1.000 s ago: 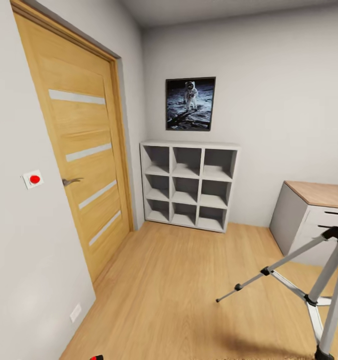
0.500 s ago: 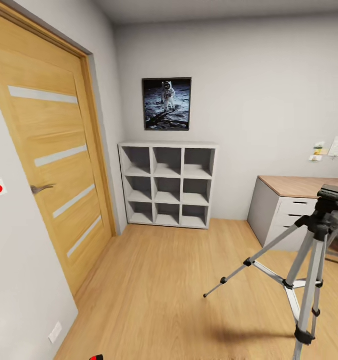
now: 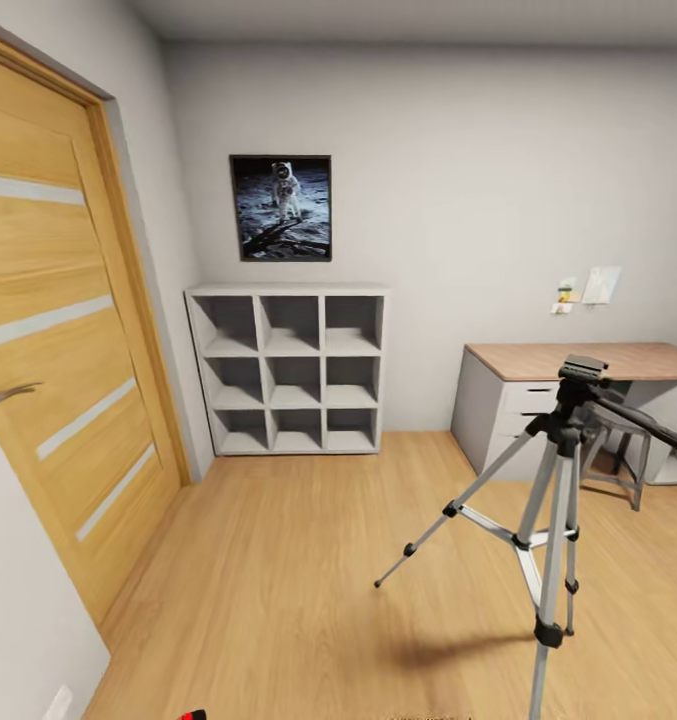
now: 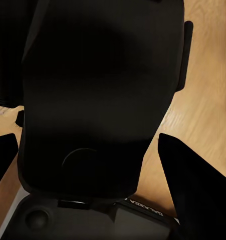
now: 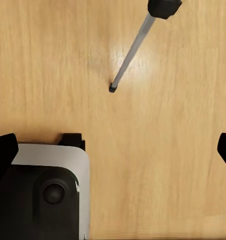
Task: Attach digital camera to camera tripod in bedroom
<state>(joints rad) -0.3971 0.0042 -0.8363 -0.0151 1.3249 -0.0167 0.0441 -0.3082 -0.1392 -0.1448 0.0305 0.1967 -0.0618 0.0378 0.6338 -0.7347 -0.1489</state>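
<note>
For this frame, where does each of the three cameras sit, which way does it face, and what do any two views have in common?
Head view: on the robot's head, looking forward and down across the bedroom at the camera tripod, cube shelves and door.
Left wrist view: on the left arm, facing down at a black body close before the lens, wooden floor beside it.
Right wrist view: on the right arm, facing down at the floor, a tripod leg tip and the robot's base.
Shared: tripod and floor.

pale walls (image 3: 458, 180), wooden floor (image 3: 278, 570), grey cube shelves (image 3: 290, 368), wooden door (image 3: 48, 360)
</note>
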